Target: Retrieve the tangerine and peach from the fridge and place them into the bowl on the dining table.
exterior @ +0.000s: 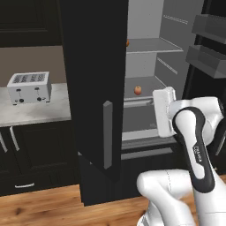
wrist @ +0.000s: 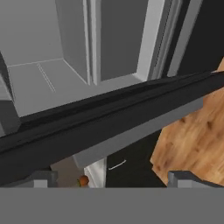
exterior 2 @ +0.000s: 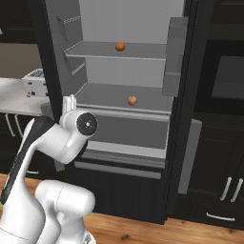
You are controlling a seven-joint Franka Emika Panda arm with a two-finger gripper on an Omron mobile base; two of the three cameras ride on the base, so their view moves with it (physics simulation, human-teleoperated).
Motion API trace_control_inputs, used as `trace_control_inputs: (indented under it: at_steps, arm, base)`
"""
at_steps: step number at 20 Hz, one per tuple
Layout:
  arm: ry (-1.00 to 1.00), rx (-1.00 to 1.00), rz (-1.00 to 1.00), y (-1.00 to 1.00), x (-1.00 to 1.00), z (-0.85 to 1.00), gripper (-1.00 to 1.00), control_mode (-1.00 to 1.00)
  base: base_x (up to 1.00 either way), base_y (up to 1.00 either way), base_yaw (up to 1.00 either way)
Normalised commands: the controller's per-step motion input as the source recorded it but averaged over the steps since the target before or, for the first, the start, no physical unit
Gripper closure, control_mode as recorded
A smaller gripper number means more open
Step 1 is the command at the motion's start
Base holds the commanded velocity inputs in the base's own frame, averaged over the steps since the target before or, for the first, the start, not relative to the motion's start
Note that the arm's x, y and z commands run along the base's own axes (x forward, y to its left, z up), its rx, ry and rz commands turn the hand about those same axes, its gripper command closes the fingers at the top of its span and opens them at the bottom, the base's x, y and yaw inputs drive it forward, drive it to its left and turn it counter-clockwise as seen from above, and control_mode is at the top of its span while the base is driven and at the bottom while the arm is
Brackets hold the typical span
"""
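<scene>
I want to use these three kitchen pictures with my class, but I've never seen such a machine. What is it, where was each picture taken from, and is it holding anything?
It is a white robot arm on a driving base, facing an open black fridge. Two pictures come from cameras behind the arm, to its left and right; the third looks along its hand. Inside, a tangerine sits on the upper shelf and a peach on the lower. A toaster stands on the counter. The gripper has its fingers apart, holding nothing.
</scene>
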Motion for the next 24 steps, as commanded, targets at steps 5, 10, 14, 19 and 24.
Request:
trace_control_inputs:
  at_steps: [5, 10, 14, 19, 24]
  arm:
    - [-0.1, 0.0, 0.0, 0.04, 0.4, -0.2, -1.0, -1.0]
    - [-0.01, 0.0, 0.0, 0.0, 0.35, -0.01, -1.0, -1.0]
    - [0.03, 0.0, 0.05, 0.0, 0.35, 0.0, -1.0, -1.0]
    - [0.07, 0.0, 0.14, 0.0, 0.35, -0.01, -1.0, -1.0]
    - [0.01, 0.0, 0.17, 0.0, 0.48, -0.14, -1.0, -1.0]
  base:
    - [0.0, 0.0, 0.0]
    - [0.0, 0.0, 0.0]
    - [0.0, 0.0, 0.0]
    - [0.0, 0.0, 0.0]
    - [0.0, 0.0, 0.0]
